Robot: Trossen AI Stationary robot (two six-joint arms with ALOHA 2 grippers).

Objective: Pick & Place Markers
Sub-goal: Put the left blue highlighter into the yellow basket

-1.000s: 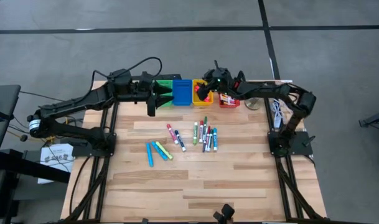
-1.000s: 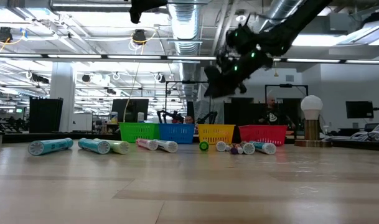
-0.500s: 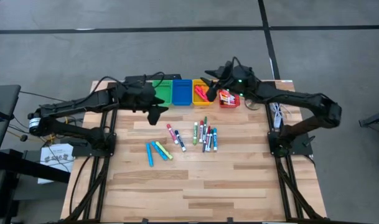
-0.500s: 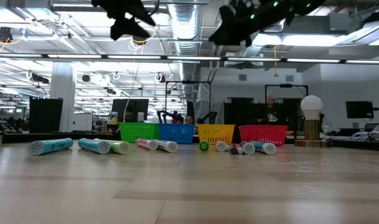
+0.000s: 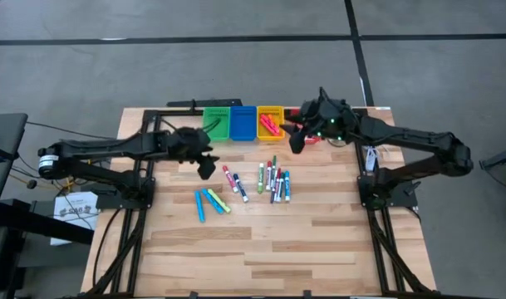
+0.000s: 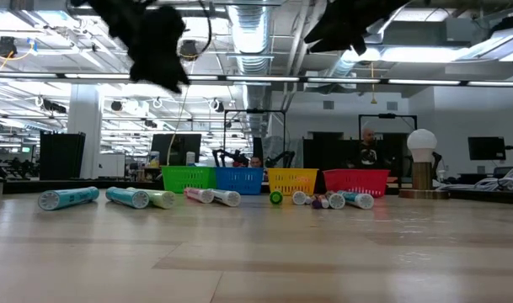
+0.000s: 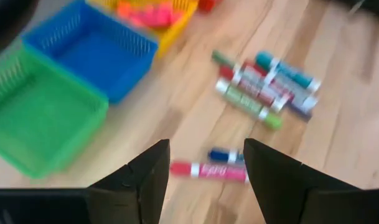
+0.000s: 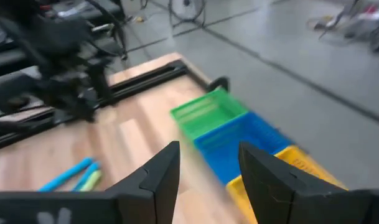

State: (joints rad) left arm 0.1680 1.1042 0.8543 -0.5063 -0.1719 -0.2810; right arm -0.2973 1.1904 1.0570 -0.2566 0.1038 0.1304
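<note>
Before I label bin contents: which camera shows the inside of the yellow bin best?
The high view: it looks straight down into the yellow bin, showing pink markers inside. The low view shows only its front wall; the left wrist view blurs it; the right wrist view clips it.

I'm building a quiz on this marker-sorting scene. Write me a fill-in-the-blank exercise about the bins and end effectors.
1. In the high view, the bin between the green bin and the yellow bin is coloured ____.
2. The pink markers lie inside the ____ bin.
3. The left end effector has its fingers ____, with nothing between them.
4. The right end effector hangs in front of the ____ bin, partly hiding it.

Missing words: blue; yellow; open; red
</note>
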